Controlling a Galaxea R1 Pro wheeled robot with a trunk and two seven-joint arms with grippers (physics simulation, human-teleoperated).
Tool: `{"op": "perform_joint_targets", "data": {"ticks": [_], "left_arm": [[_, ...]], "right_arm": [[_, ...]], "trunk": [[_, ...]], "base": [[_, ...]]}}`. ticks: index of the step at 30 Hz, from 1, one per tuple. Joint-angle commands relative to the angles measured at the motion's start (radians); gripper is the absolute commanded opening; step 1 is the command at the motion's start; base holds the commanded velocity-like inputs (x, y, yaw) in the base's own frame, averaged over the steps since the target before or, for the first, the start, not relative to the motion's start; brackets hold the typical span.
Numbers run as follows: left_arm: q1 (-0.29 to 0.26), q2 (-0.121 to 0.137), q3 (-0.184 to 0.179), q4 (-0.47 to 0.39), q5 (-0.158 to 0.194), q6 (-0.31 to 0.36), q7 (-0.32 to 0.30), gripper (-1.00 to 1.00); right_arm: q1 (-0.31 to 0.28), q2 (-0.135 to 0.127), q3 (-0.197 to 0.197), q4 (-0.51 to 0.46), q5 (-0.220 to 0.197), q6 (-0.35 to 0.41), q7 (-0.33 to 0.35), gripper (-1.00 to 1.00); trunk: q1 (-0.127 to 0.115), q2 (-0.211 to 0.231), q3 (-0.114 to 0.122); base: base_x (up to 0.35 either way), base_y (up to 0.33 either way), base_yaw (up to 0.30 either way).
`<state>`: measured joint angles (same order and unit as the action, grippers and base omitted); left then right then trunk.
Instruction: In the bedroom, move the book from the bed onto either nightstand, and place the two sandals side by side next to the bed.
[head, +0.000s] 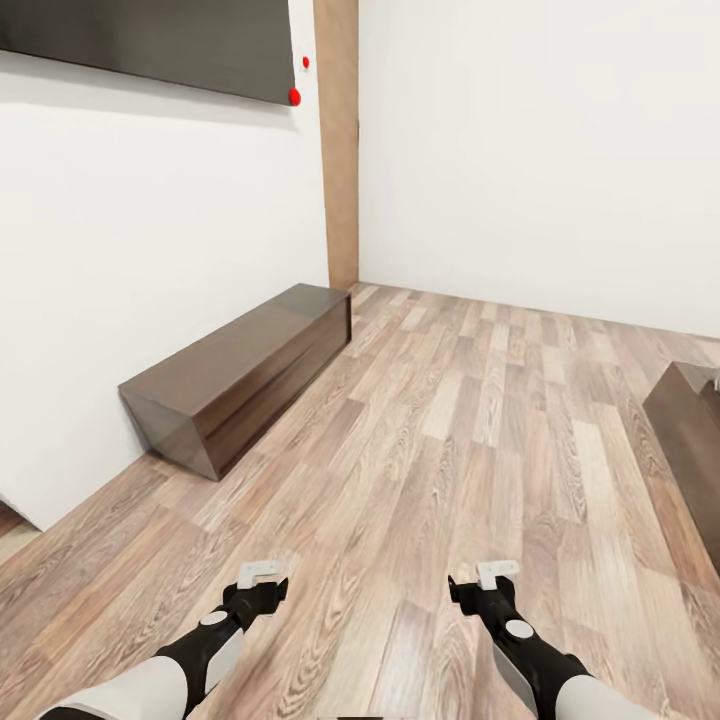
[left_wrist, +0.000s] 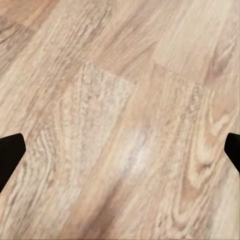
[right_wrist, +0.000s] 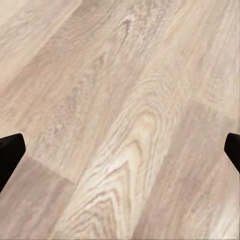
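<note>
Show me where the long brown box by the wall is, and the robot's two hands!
Long brown box (head: 235, 375): head view, on its flat top.
Left gripper (head: 262, 580): head view, between its fingertips.
Right gripper (head: 487, 580): head view, between its fingertips.

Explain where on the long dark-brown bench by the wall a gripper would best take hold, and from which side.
Probably the top's long front edge, near the closer end, coming from the open floor side and above. The bench has its back along the white wall, its boxy body looks too broad to span, and no handle shows.
</note>
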<state>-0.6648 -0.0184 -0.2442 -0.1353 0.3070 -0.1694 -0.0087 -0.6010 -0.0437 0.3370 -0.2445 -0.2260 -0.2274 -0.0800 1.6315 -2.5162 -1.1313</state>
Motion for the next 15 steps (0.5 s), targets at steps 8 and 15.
{"op": "perform_joint_targets", "data": {"ticks": [8,15], "left_arm": [[-0.001,0.001,-0.007,0.001,0.01,-0.004,0.001,1.0],[-0.001,0.002,-0.007,0.0,0.012,-0.005,0.002,1.0]], "right_arm": [[0.0,-0.001,0.008,0.0,-0.009,-0.003,-0.004,1.0],[0.0,-0.001,0.008,0.0,-0.009,-0.003,-0.004,1.0]], "trunk": [[0.0,0.0,-0.001],[0.0,0.0,-0.001]], "base": [[0.313,-0.184,0.0],[0.309,-0.195,0.0]]}}
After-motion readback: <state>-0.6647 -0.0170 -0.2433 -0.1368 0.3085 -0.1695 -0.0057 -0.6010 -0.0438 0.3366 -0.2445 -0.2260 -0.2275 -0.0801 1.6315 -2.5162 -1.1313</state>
